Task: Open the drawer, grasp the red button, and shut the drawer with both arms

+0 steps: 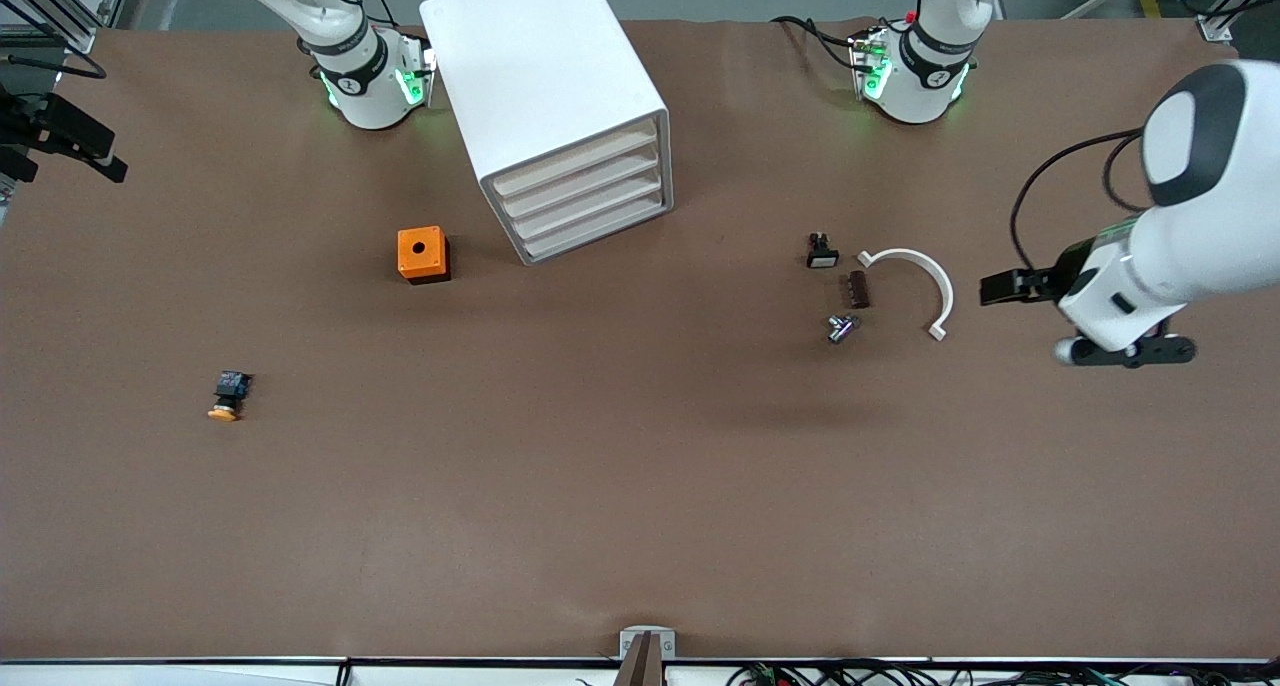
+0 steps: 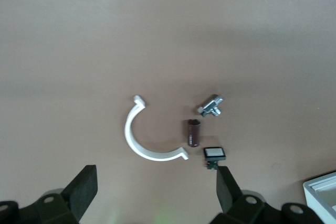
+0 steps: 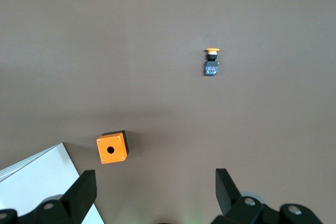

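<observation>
- Large white box cabinet [image 1: 555, 101]: four shallow beige-fronted drawers [image 1: 585, 194], all closed.
- Red-capped button: not visible anywhere.
- Left gripper [image 2: 157, 192]: fingers fully spread, empty, over bare table beside the white curved plastic clip [image 1: 920, 284].
- Right gripper [image 3: 155, 192]: fingers fully spread, empty, high over bare table, well away from the orange box with a hole [image 3: 112, 148] beside the cabinet.

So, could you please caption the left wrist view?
Open left gripper over brown table, above curved white plastic clamp and small parts.
</observation>
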